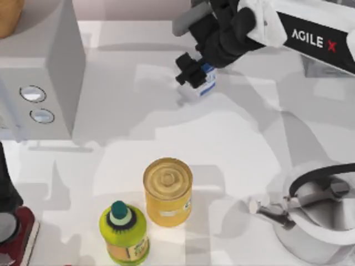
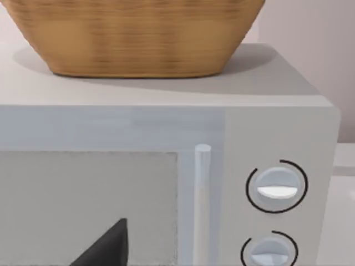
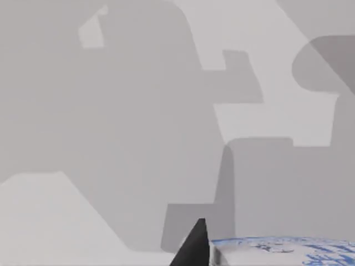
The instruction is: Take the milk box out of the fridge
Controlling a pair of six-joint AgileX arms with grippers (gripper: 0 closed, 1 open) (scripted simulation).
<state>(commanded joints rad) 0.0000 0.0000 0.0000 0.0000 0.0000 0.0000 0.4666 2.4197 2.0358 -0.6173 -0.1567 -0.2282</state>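
1. One small blue-and-white milk box [image 1: 207,78] sits in the right gripper [image 1: 195,73], near the back of the white tabletop [image 1: 233,144], right of centre. The gripper's dark fingers are clamped on the box.
2. From the right wrist, the box's top edge [image 3: 283,246] shows beside one dark fingertip [image 3: 194,244], over the shadowed tabletop.
3. Well to the left stands a grey box with two round dials [image 1: 47,72], a woven basket [image 2: 138,33] on its top.
4. Nearer the front stand a yellow can [image 1: 168,191] and, just beside it, a green bottle [image 1: 124,233].
5. A metal kettle [image 1: 319,219] stands at front right.
6. The left arm [image 1: 8,188] is parked at the left edge; I cannot tell how its gripper stands.
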